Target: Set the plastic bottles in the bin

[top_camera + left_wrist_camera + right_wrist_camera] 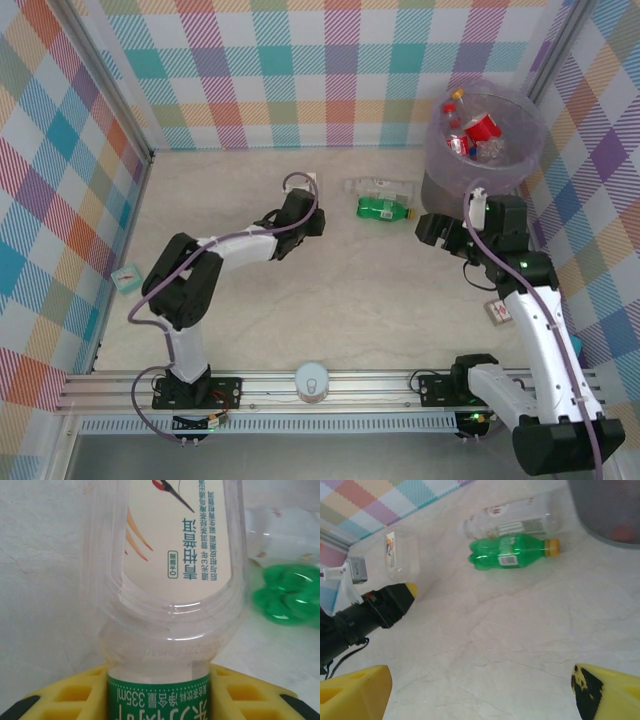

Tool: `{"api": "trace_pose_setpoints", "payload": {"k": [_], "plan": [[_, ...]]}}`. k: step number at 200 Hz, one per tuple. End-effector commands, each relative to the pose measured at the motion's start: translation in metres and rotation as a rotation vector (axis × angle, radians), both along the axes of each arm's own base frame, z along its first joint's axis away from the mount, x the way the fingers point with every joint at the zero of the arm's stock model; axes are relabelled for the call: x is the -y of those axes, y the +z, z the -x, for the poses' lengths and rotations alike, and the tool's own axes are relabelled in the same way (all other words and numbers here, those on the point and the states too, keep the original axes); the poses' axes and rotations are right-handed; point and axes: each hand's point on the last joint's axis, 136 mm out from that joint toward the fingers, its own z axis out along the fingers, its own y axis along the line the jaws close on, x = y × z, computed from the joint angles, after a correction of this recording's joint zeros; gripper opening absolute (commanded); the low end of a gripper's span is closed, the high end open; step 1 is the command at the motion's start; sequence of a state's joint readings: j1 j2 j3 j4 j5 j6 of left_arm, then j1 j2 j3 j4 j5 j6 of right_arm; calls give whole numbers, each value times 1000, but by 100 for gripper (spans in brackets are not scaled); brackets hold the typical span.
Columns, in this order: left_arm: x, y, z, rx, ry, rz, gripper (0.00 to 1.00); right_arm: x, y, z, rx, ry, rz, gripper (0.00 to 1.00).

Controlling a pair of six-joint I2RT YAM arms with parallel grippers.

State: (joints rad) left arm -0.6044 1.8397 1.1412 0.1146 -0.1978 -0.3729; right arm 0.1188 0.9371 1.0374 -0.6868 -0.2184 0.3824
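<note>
Running off the 12 o'clock edge of the left wrist view, the clear bottle (170, 580) has its far end cut off; its long axis lies 6 to 12 o'clock there. The left gripper (300, 205) clamps its near end, with yellow fingers (70, 700) against both sides. A green band on it reads "335ml", inverted. The white label carries blue characters that read "青柑普洱". On the right gripper (480, 692) the fingers are spread wide over the table (520, 630), nothing between them. The green bottle (385, 209) lies between the grippers, long axis 9 to 3 o'clock in the top view, yellow cap toward 3. Its label print is too small to read. A pale bottle (378, 187) lies parallel, just beside it at 12 o'clock; contact cannot be judged. The bin (440, 175) stands at 2 o'clock, holding red-capped bottles (480, 130).
</note>
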Motion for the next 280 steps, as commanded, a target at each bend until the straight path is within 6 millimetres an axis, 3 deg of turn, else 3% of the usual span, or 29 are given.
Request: {"api": "trace_pose_setpoints", "payload": {"k": [1, 40, 80, 104, 137, 173, 219, 248, 280], "plan": [[16, 35, 18, 93, -105, 92, 16, -25, 29, -16, 75, 64, -61, 92], [18, 65, 72, 199, -285, 191, 6, -83, 46, -35, 45, 272, -229, 93], [24, 83, 130, 232, -413, 255, 7, -117, 42, -58, 24, 332, -267, 98], [34, 93, 152, 253, -463, 281, 7, -149, 34, -65, -5, 410, -301, 99], [47, 102, 159, 262, -512, 290, 7, -180, 19, -68, -49, 497, -350, 99], [54, 103, 154, 269, -504, 285, 8, -189, -4, -61, -120, 515, -354, 98], [68, 103, 153, 256, -542, 288, 8, -179, -21, -57, -126, 482, -288, 76], [77, 112, 155, 266, -567, 303, 8, -180, -29, -60, -140, 490, -273, 67], [77, 119, 159, 270, -572, 300, 11, -184, -25, -64, -129, 514, -276, 54]]}}
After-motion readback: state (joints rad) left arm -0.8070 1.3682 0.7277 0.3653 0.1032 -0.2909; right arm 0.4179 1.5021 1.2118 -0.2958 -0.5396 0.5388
